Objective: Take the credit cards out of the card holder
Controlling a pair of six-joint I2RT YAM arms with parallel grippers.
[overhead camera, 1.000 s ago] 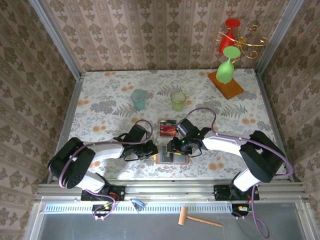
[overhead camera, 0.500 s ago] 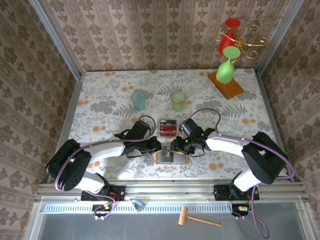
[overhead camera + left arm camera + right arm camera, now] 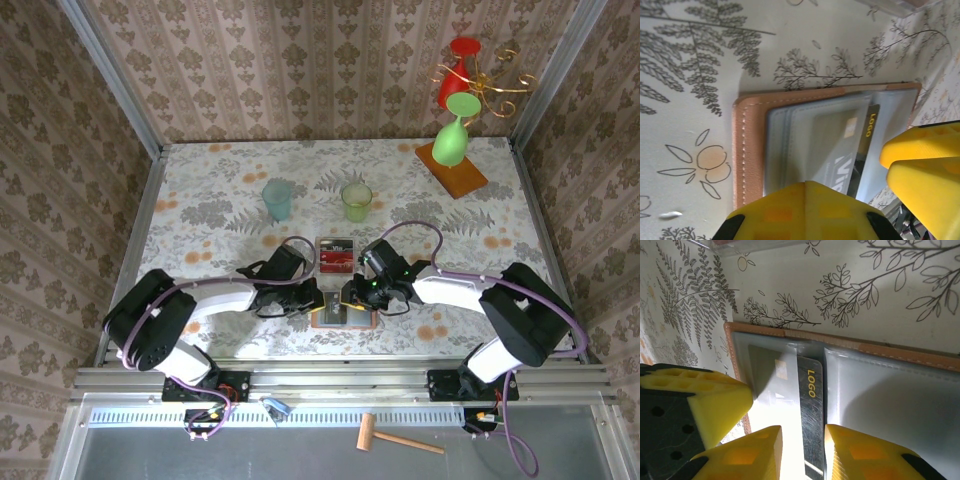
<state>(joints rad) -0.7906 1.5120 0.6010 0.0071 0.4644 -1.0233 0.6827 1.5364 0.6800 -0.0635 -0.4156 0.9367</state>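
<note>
The card holder [image 3: 343, 316] lies open near the table's front edge, tan outside [image 3: 747, 150] with grey-blue pockets [image 3: 890, 395]. A dark credit card marked LOGO [image 3: 811, 400] [image 3: 867, 135] sticks partway out of the left pocket toward the fold. My right gripper [image 3: 802, 440] [image 3: 352, 296] is open, its fingertips [image 3: 865, 455] standing on either side of the card's exposed strip. Shut and with nothing between its tips, my left gripper [image 3: 807, 187] [image 3: 312, 298] rests on the left pocket. Red credit cards lie in a clear tray [image 3: 335, 255].
Behind the wallet stands the clear tray's wall [image 3: 740, 244]. Farther back are a blue-green cup [image 3: 277, 199] and a yellow-green cup [image 3: 356, 201]. An orange board [image 3: 452, 170] with a green glass sits at the back right. A wooden mallet [image 3: 400, 438] lies below the table edge.
My left gripper has moved right onto the wallet's left side and closed fully. The right gripper's jaws have narrowed over the dark card.
</note>
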